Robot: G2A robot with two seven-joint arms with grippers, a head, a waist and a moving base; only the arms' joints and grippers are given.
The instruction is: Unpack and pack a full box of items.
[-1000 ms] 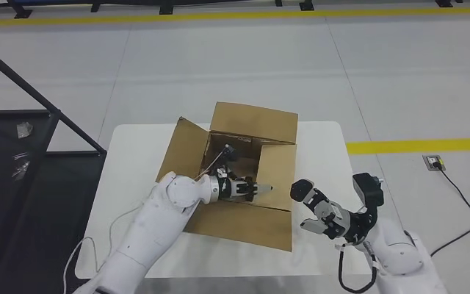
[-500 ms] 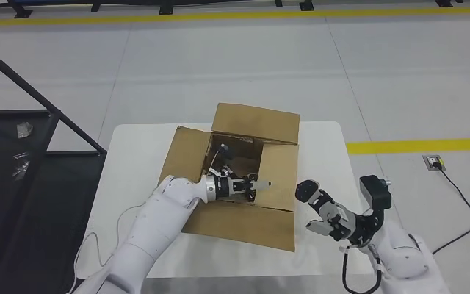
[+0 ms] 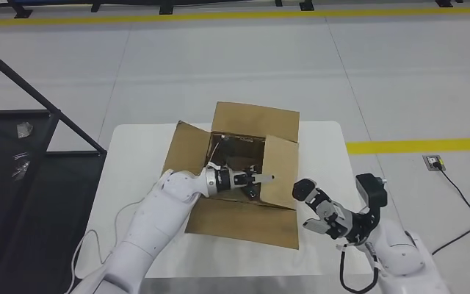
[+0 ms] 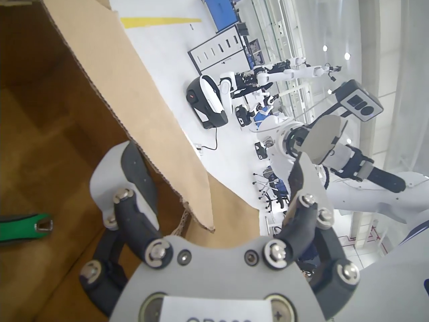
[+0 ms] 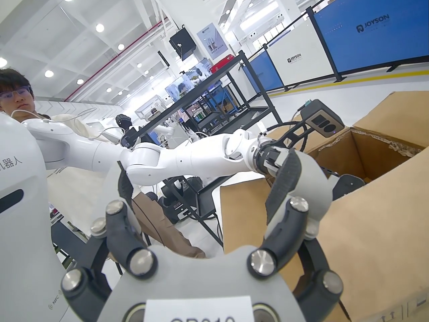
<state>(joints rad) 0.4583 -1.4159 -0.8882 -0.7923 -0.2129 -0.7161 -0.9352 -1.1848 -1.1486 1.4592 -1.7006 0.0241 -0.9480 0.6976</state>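
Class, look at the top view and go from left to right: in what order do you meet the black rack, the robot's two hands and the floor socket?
Black rack → left hand → right hand → floor socket.

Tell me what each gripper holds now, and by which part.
Nothing is held. The left gripper is open astride the cardboard box's flap without clamping it; the right gripper is open and empty.
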